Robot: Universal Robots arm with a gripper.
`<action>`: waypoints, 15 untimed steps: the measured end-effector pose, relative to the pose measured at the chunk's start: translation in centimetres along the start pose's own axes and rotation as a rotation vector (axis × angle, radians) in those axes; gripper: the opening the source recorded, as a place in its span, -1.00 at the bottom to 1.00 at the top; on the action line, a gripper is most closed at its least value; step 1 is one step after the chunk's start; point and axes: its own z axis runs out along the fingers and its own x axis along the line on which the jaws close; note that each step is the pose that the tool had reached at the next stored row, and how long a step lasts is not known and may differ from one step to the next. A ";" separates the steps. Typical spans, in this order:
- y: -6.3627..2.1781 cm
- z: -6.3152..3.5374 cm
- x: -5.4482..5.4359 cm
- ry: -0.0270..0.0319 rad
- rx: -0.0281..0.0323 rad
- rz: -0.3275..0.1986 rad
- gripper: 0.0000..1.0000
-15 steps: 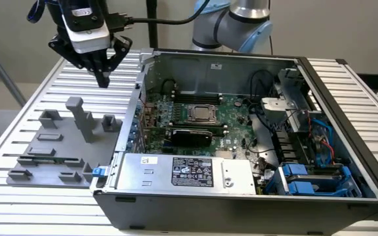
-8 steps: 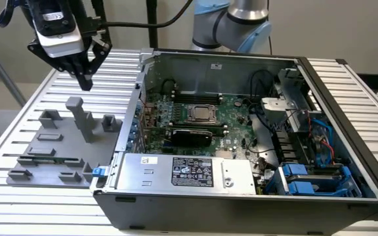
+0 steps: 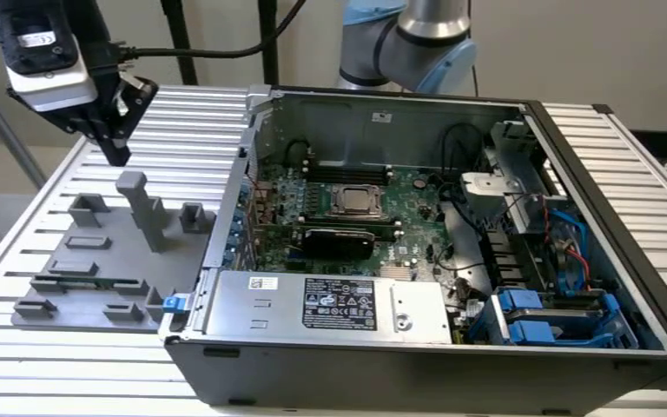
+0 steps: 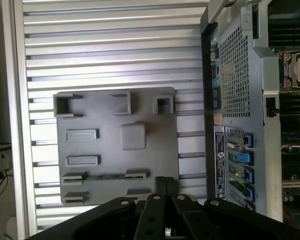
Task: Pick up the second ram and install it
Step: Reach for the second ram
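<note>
The second ram [image 4: 106, 176] is a thin dark-green strip standing on edge between two low holders of the grey fixture [image 4: 155, 150]. In the exterior view the ram [image 3: 84, 281] sits near the fixture's front, at the exterior view's left. My gripper [image 3: 114, 153] hangs above the far end of the fixture [image 3: 177, 261], well above the ram and apart from it. The wrist view shows its fingertips [image 4: 166, 186] pressed together, shut on nothing. The open computer case [image 3: 519, 113] with the green motherboard [image 3: 409, 195] lies to the exterior view's right.
A tall grey post [image 3: 136, 204] rises from the fixture just below the gripper. The case's side wall [image 3: 232, 217] stands beside the fixture. Inside are the CPU socket [image 3: 360, 201], a power supply [image 3: 327, 304] and blue drive bays [image 3: 542, 317]. The ribbed metal table [image 3: 183, 113] extends around.
</note>
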 end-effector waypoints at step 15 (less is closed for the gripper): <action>-1.06 1.70 6.8 -0.0001 0.0002 0.000 -1.00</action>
